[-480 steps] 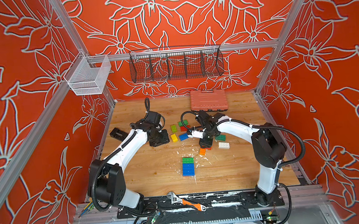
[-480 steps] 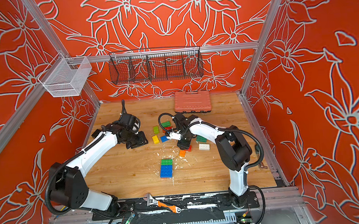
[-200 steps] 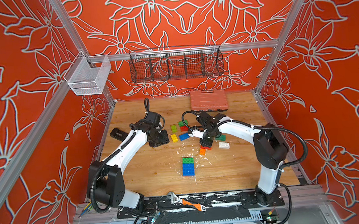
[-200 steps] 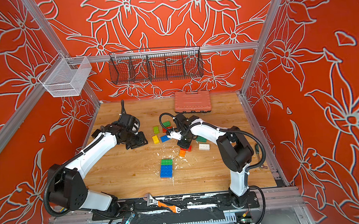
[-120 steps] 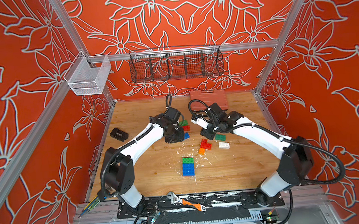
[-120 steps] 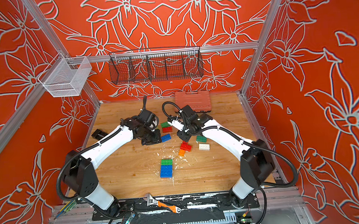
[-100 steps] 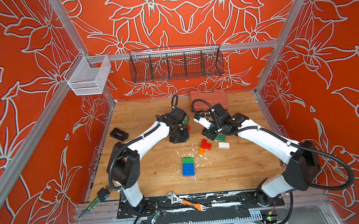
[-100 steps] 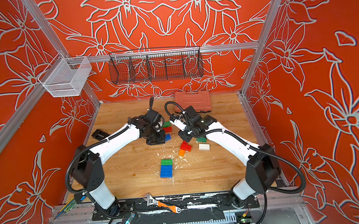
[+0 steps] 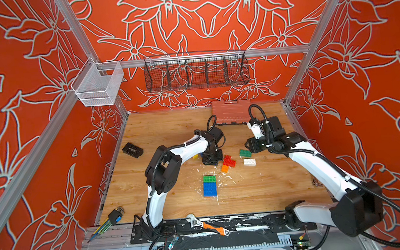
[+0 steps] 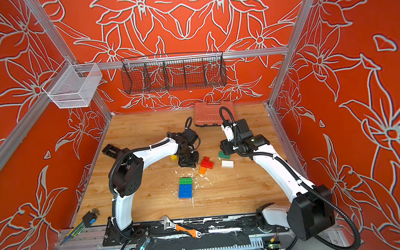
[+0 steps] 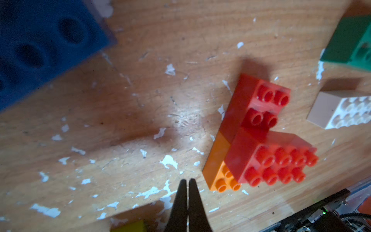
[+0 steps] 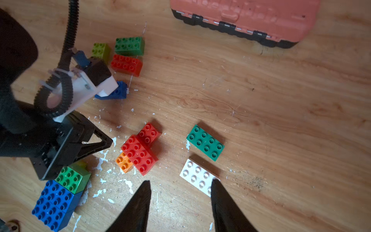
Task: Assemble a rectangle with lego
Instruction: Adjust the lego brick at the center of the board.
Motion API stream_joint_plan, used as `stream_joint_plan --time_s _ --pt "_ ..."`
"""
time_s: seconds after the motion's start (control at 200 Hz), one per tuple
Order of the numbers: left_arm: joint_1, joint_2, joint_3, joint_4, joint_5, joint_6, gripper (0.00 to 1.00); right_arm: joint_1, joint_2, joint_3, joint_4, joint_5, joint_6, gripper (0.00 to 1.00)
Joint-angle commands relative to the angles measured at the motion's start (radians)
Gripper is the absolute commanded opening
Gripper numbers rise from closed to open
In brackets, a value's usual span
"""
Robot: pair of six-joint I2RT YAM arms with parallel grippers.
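Note:
The lego lies loose on the wooden table. A blue-and-green block point(image 9: 209, 185) point(image 12: 58, 198) sits near the front middle. A red-and-orange cluster point(image 9: 228, 162) point(image 11: 261, 136), a dark green brick point(image 9: 245, 153) and a white brick point(image 9: 249, 162) point(image 12: 197, 176) lie behind it. My left gripper point(image 11: 185, 181) point(image 9: 212, 162) is shut on nothing, low over the table just left of the cluster, with a yellow brick point(image 9: 195, 156) beside it. My right gripper point(image 12: 179, 182) is open and empty above the dark green and white bricks. Green point(image 12: 129, 46), red point(image 12: 126, 65), lime point(image 12: 100, 50) and blue point(image 12: 116, 92) bricks lie further back.
A salmon ribbed case point(image 9: 229, 112) lies at the back. A small black block point(image 9: 132, 150) sits at the left edge. A wrench point(image 9: 207, 227) and hex keys point(image 9: 111, 218) lie at the front rail. A wire basket point(image 9: 196, 73) and a mesh bin point(image 9: 98, 84) hang above.
My left arm has swung from the left to the middle and its gripper has shut. My right gripper has drawn back right from the red-and-orange cluster and opened wider.

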Motion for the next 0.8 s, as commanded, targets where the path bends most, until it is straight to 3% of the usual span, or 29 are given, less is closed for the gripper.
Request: stream_joint_plan --time_s 0.0,0.375,0.791 --pt "-0.014 0.039 0.032 -0.016 0.009 -0.017 0.00 -0.026 0.029 -0.021 -0.001 -0.004 0.082 0.51" --pt "-0.048 0.072 0.043 -0.004 0.033 -0.037 0.00 -0.042 0.060 -0.007 0.036 -0.051 0.099 0.52" --pt "-0.109 0.056 0.043 0.003 0.038 -0.086 0.00 -0.052 0.106 -0.040 0.028 0.028 0.155 0.55"
